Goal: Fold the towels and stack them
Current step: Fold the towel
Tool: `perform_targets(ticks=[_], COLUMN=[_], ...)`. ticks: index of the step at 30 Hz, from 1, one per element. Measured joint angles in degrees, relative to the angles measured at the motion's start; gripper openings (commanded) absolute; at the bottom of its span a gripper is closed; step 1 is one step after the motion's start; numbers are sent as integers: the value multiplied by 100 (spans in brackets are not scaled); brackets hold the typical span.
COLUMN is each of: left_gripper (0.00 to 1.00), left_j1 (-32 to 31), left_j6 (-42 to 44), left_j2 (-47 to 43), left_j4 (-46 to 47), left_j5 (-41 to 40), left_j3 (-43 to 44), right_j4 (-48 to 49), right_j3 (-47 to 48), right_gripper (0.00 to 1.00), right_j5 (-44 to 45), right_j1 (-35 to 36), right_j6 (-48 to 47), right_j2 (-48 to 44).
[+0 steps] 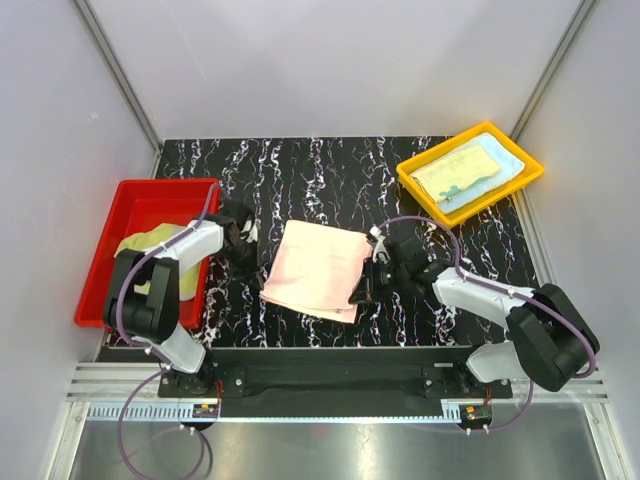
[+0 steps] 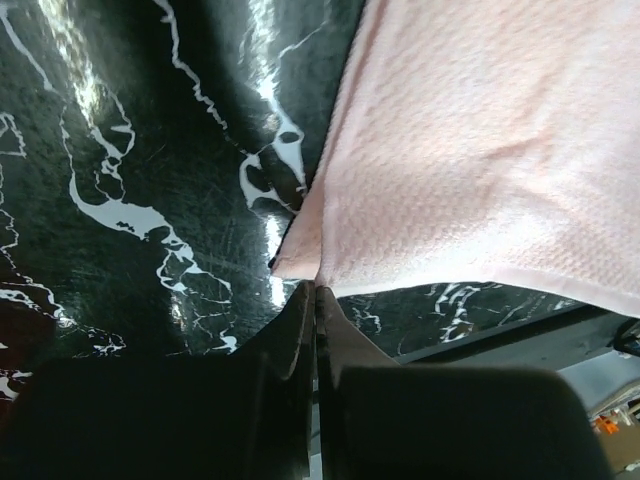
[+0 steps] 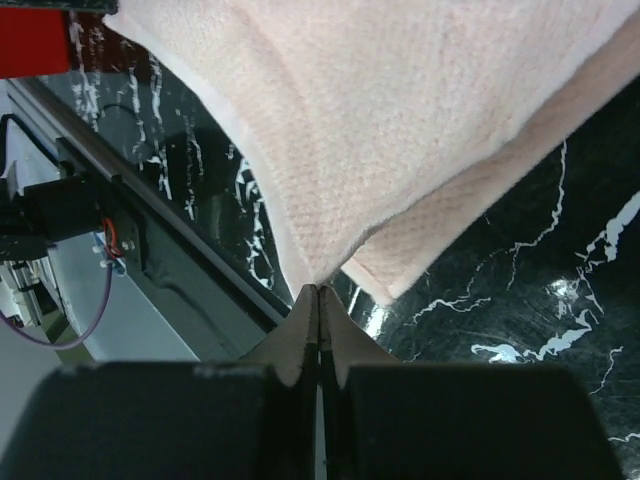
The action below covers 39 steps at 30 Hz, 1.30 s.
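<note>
A peach-pink towel lies folded over on the black marbled table, between the two arms. My left gripper is shut on its near-left corner; in the left wrist view the cloth runs right into the closed fingertips. My right gripper is shut on the near-right corner of the upper layer. In the right wrist view that layer comes to a point at the gripper, and the lower layer rests on the table beneath. A pale yellow-green towel lies crumpled in the red tray.
The red tray stands at the left edge beside the left arm. A yellow tray at the back right holds a folded pale yellow towel on a light blue one. White walls enclose the table.
</note>
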Motion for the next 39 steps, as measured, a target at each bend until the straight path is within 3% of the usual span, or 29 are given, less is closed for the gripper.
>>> perform_targets(ticks=[10, 12, 15, 17, 19, 22, 29, 35, 39], left_gripper=[0, 0, 0, 12, 17, 25, 28, 28, 28], left_j1=[0, 0, 0, 0, -4, -24, -52, -234, -249], left_j6=[-2, -2, -4, -2, -22, -15, -20, -90, -310], left_j2=[428, 431, 450, 459, 459, 461, 205, -297, -313], left_j4=[31, 31, 22, 9, -28, -127, -208, 188, 579], left_j5=[-9, -22, -31, -35, -127, -437, -892, -404, -15], left_j3=[-310, -310, -297, -284, -262, -96, 448, 238, -181], right_j4=[717, 905, 1137, 1244, 1257, 1032, 249, 55, 116], right_j3=[-898, -981, -1095, -1137, -1143, -1143, -970, -658, -501], right_gripper=[0, 5, 29, 34, 36, 36, 35, 36, 25], right_j5=[197, 216, 223, 219, 227, 431, 1123, 1425, 1565], right_j1=[280, 321, 452, 549, 601, 610, 612, 612, 612], right_j6=[590, 680, 833, 894, 905, 911, 960, 970, 964], right_j2=[144, 153, 153, 153, 153, 13, -612, -389, 254])
